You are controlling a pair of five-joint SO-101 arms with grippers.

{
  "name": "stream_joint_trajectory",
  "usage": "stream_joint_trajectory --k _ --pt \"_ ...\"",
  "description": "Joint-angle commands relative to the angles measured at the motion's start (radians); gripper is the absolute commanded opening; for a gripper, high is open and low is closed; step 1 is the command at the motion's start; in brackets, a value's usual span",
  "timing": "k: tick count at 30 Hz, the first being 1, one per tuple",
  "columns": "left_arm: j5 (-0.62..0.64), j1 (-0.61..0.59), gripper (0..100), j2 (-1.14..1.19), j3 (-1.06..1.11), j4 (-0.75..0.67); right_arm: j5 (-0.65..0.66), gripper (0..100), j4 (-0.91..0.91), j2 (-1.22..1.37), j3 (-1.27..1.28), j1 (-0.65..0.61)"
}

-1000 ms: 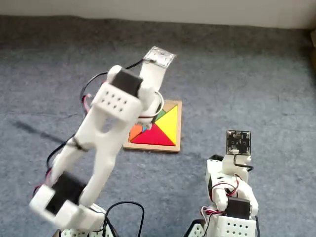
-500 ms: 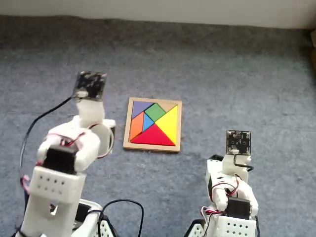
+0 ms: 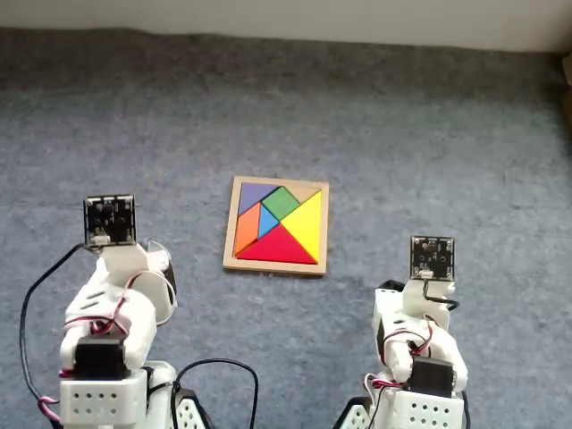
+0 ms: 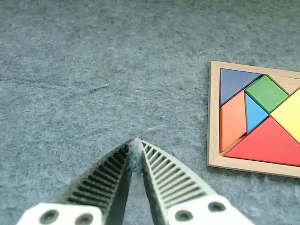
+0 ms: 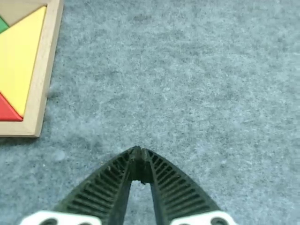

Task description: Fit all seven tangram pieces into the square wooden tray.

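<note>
**Tray Loaded, Claws Standing Off**

The square wooden tray (image 3: 273,267) lies flat at mid-desk (image 3: 447,134), with the tangram pieces (image 3: 284,243) seated flush inside. You can tell that its pale corner is a gap. The left claw (image 4: 135,152) and right claw (image 5: 138,161) are each pressed together on nothing. Both sit well apart from the tray, so you have open access from above.

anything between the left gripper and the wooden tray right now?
Nothing but bare grey carpet. The left wrist view shows the shut left gripper apart from the wooden tray, with carpet alone across the gap.
</note>
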Motion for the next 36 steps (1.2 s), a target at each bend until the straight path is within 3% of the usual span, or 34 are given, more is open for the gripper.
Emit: stream_joint_trajectory --k 1,7,14,20,32,36 --pt "0.003 -0.013 1 -0.11 0.099 -0.025 -0.005 1.1 -0.002 -0.008 0.105 0.01" --pt "-0.072 -0.015 1 -0.282 0.228 -0.026 -0.005 1.1 0.002 -0.008 0.105 0.005" --pt "-0.152 -0.013 1 -0.263 0.294 -0.026 -0.005 1.1 0.038 -0.005 0.105 0.01" --pt "-0.152 -0.007 1 -0.263 0.349 -0.028 -0.005 1.1 0.174 -0.008 0.105 0.008" --pt "-0.152 -0.012 1 -0.254 0.374 -0.017 -0.005 1.2 0.168 -0.01 0.105 0.008" --pt "-0.15 -0.007 1 -0.259 0.374 0.052 -0.005 1.2 0.168 -0.01 0.105 0.008"
